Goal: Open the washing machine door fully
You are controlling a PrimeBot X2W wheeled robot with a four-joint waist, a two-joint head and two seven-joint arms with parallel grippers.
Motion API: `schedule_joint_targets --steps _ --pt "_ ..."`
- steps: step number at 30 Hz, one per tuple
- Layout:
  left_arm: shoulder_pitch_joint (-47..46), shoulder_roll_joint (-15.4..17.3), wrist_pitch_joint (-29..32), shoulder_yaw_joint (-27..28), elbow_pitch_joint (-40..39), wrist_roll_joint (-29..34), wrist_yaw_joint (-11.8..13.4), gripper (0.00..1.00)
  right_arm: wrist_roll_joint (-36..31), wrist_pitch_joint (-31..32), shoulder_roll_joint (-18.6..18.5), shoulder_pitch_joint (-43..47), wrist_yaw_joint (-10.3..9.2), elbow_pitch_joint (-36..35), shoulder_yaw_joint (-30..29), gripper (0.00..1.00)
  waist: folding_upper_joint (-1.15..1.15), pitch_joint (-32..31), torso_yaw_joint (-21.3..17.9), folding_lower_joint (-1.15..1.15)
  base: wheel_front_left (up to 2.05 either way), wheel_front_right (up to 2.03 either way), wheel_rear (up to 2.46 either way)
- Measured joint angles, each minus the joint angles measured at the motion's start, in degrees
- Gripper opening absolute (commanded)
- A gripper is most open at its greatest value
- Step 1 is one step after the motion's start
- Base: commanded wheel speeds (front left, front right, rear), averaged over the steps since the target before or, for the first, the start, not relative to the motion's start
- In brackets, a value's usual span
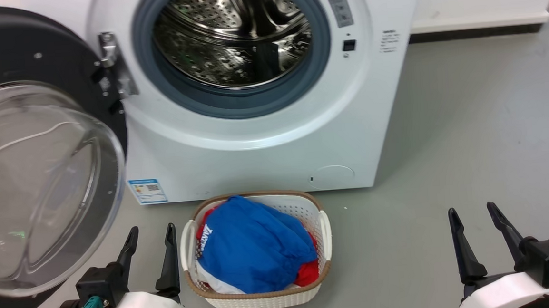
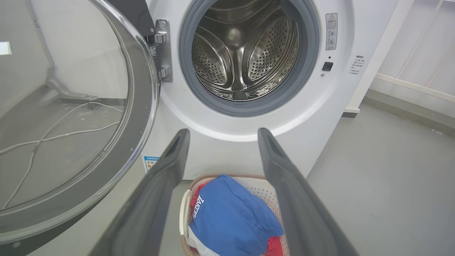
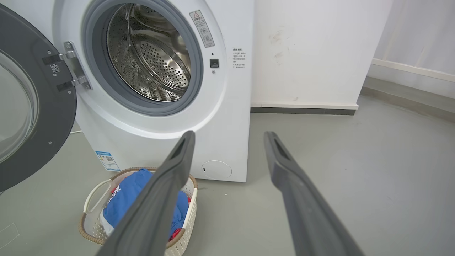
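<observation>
Left gripper (image 1: 152, 228): spread, empty | washing machine door (image 1: 41, 163): open, just beside its left | right gripper (image 1: 470, 207): spread, empty

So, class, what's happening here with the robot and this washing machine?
The washing machine door is swung wide to the robot's left, so the steel drum of the washing machine is exposed. The left gripper and right gripper are open and empty, low on either side of a laundry basket of clothes. Neither touches the door.
</observation>
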Motion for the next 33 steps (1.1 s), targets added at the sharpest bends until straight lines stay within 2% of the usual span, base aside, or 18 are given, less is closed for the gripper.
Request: schedule_joint_targets --steps 10,33 --pt "-1.2 0.3 -0.6 0.3 0.6 0.1 0.2 1.0 0.0 -0.9 0.0 -1.2 0.0 0.6 0.3 1.0 0.0 2.3 -2.2 0.0 0.0 0.0 0.0" --pt "-2.0 0.3 -1.5 0.3 1.6 -0.4 0.2 1.0 0.0 -1.9 0.0 -2.3 0.0 1.8 0.3 1.0 0.0 3.0 -1.5 0.0 0.0 0.0 0.0"
